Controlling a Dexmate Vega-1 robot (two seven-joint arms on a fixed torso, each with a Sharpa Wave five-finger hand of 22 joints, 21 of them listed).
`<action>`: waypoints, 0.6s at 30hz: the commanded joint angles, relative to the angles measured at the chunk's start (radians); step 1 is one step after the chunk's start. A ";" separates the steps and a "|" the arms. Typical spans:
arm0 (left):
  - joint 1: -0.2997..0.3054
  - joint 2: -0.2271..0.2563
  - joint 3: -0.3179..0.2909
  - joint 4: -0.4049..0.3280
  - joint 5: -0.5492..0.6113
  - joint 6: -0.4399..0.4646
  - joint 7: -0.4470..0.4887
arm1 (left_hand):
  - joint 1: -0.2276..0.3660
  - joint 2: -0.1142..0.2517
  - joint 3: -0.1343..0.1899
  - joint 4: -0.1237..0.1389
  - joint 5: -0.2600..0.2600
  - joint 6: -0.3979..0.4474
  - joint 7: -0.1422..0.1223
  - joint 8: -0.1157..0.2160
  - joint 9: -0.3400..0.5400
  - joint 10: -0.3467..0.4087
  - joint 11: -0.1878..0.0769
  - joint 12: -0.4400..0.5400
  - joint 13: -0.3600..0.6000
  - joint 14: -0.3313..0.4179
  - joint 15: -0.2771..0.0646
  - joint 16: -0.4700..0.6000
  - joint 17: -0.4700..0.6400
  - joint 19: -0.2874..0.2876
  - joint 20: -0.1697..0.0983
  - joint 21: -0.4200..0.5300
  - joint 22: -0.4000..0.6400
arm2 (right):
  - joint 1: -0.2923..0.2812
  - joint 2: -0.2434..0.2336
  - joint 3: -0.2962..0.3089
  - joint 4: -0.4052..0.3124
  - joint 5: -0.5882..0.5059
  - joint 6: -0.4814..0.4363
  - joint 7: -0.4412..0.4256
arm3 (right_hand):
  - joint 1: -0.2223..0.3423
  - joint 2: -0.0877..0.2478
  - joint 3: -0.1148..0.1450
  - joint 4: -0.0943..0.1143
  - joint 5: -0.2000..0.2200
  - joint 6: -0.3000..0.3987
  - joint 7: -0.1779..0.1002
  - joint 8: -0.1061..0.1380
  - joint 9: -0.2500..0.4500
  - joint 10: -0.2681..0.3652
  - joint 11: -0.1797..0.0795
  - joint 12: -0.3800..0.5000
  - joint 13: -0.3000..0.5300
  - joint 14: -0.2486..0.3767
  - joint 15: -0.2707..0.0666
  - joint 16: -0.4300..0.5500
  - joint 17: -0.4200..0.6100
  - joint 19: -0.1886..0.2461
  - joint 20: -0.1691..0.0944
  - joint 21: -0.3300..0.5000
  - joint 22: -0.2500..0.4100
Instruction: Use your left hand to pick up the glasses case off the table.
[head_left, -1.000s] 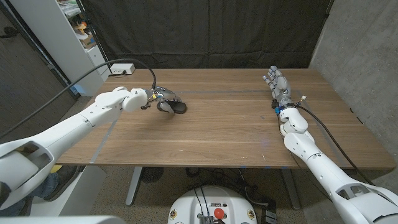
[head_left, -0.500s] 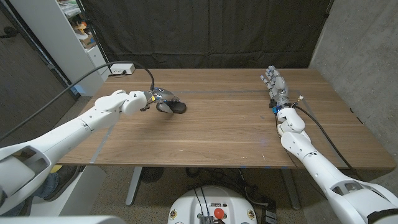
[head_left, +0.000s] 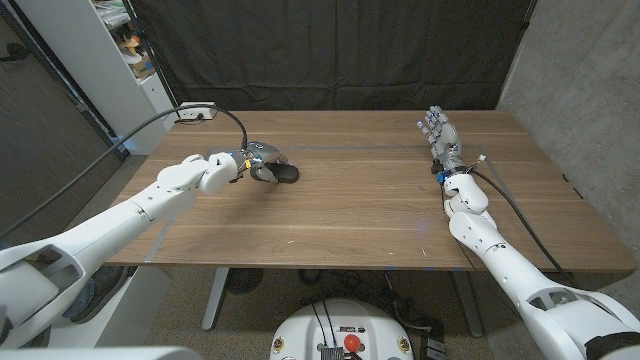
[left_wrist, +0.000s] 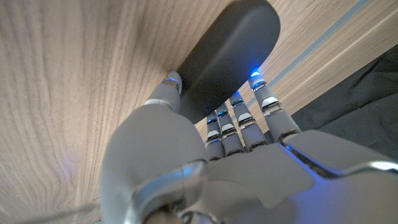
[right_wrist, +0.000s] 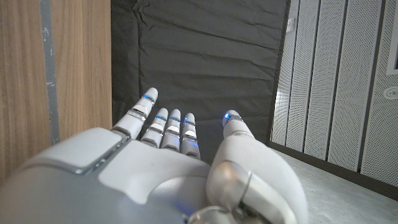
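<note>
Glasses case (head_left: 283, 173), dark and oblong, lies on the counter (head_left: 360, 205) in its left half, toward the far edge. We see our left robot hand (head_left: 254, 162) at the case, on the side nearer the left edge. In the left wrist view the fingers (left_wrist: 239, 121) reach over one long side of the glasses case (left_wrist: 229, 55) and the thumb tip touches the opposite side, so the hand is closed around the case. Whether the case is off the wood we cannot tell; in the wrist view it appears to sit against the surface. Our right robot hand (head_left: 441, 136) is near the far right corner of the counter, fingers extended and slightly apart, holding nothing. The right wrist view shows the same right robot hand (right_wrist: 168, 168) with straight fingers pointing past the counter edge toward the black curtain (head_left: 330, 50). A white power strip (head_left: 197, 112) with a black cable sits at the far left corner
</note>
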 joint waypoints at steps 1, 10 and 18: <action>0.014 -0.024 0.014 0.019 -0.009 0.032 0.056 | 0.110 0.084 0.015 -0.001 -0.003 0.061 -0.011 0.022 0.004 0.048 -0.007 0.018 0.010 0.041 -0.087 0.015 0.001 0.034 -0.022 0.016 0.003 | 0.010 0.002 0.000 0.014 0.002 0.002 0.018 | -0.005 -0.001 -0.004 0.003 0.003 0.009 0.004 0.005 0.002 0.008 0.003 0.002 0.002 0.007 0.000 0.003 -0.002 0.012 -0.001 0.003 0.006; 0.015 -0.023 0.020 0.006 -0.021 0.049 0.045 | 0.120 0.093 0.023 0.006 -0.002 0.083 -0.003 0.027 0.004 0.073 -0.001 0.025 0.015 0.074 -0.089 0.014 -0.008 0.049 -0.034 0.026 0.004 | 0.000 -0.009 0.002 -0.010 -0.002 -0.004 0.011 | -0.007 -0.002 -0.004 0.003 0.003 0.009 0.005 0.005 0.002 0.010 0.002 0.002 0.002 0.008 0.001 0.002 -0.002 0.012 0.000 0.003 0.006; 0.040 0.003 0.011 -0.060 -0.010 0.089 0.009 | 0.116 0.096 0.022 0.013 -0.003 0.080 -0.003 0.024 0.005 0.070 0.000 0.023 0.017 0.072 -0.084 0.007 -0.011 0.037 -0.028 0.024 0.004 | -0.018 -0.027 0.002 -0.054 -0.013 -0.016 -0.012 | -0.007 0.000 -0.003 0.003 0.004 0.010 0.006 0.005 0.002 0.010 0.003 0.002 0.002 0.010 0.001 0.002 -0.003 0.013 -0.001 0.003 0.006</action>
